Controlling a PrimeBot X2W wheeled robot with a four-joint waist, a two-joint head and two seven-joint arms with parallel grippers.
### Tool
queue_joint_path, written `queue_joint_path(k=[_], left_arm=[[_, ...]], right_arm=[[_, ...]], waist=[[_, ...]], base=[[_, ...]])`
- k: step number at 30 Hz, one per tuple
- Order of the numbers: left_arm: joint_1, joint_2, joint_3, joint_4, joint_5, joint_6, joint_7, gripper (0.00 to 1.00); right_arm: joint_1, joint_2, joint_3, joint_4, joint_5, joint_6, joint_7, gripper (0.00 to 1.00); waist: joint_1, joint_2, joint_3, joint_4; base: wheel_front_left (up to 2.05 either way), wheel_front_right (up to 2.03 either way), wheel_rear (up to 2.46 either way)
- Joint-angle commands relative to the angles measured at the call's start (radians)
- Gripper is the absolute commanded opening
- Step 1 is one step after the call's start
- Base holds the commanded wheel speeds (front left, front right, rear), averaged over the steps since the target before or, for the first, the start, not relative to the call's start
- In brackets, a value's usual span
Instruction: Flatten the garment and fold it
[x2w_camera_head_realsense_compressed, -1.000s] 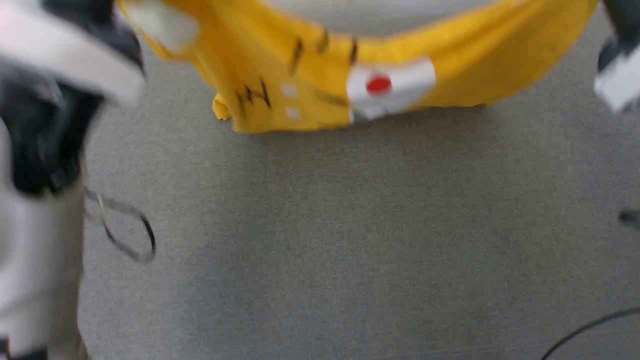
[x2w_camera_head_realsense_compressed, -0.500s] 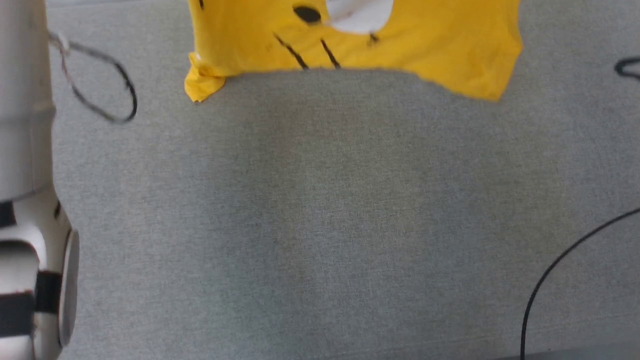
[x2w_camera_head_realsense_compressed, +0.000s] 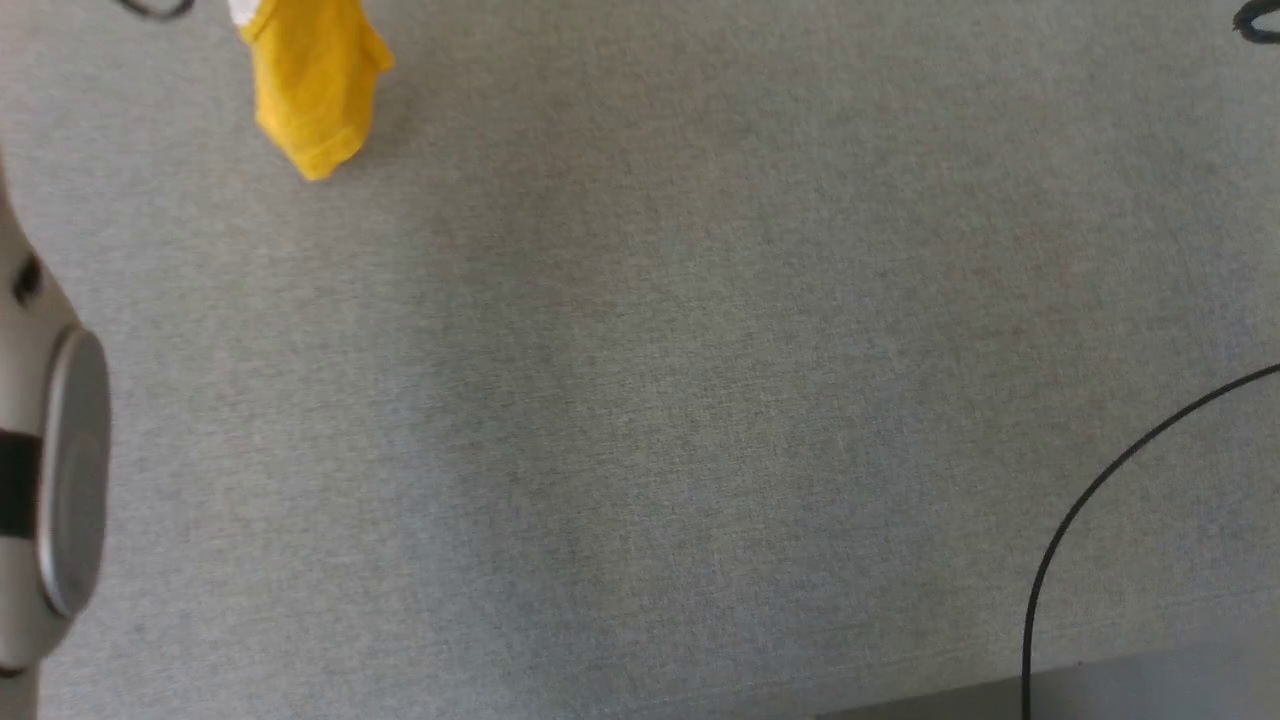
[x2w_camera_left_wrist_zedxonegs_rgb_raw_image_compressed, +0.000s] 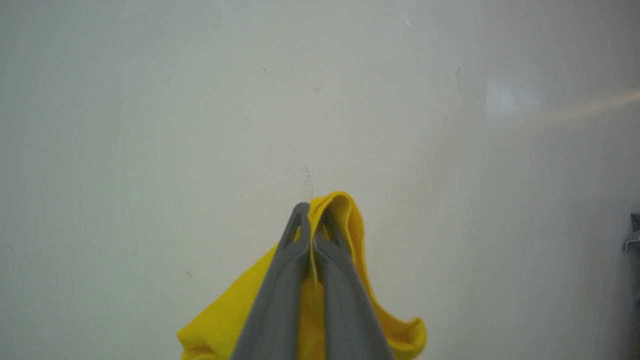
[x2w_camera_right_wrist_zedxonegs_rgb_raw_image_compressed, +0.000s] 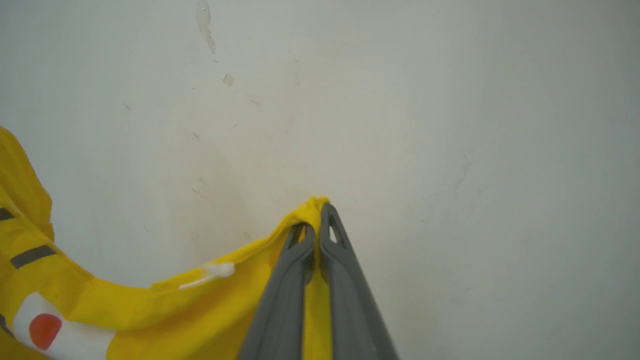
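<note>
The head camera looks steeply down on the desk (x2w_camera_head_realsense_compressed: 640, 400), the garment (x2w_camera_head_realsense_compressed: 312, 85) at top left; both wrist cameras face it closely.

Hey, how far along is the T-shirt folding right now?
Done: the pick-up, with both grips made. In hand: the left hand and right hand are each shut on the yellow T-shirt, which hangs between them over the grey surface. Left: spreading it flat, then every fold.

Garment (x2w_camera_head_realsense_compressed: 312, 90) over cloth surface (x2w_camera_head_realsense_compressed: 640, 400), far left
</note>
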Motion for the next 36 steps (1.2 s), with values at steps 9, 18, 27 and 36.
queue_joint_path(k=[9,18,27,36], left_arm=[[-0.142,-0.021,0.011,0.110,0.003,-0.007,-0.098,0.00],[-0.211,-0.016,-0.005,0.143,0.009,-0.044,-0.160,0.00],[-0.303,0.004,0.022,0.129,-0.007,-0.060,-0.220,0.00],[-0.226,0.039,0.033,0.094,-0.048,-0.142,-0.250,0.00]], right_arm=[[-0.060,0.026,-0.057,0.106,-0.048,-0.001,-0.105,0.00],[-0.141,0.040,-0.090,0.138,-0.087,-0.001,-0.186,0.00],[-0.225,0.021,-0.122,0.129,-0.143,-0.001,-0.259,0.00],[-0.248,-0.025,-0.081,0.111,-0.188,-0.001,-0.299,0.00]], waist=[[-0.0001,0.0000,0.093,-0.021],[-0.0001,0.0000,0.223,-0.031],[-0.0001,0.0000,0.367,-0.006],[-0.0001,0.0000,0.485,0.046]], base=[[0.00,0.00,0.00],[0.00,0.00,0.00],[0.00,0.00,0.00],[0.00,0.00,0.00]])
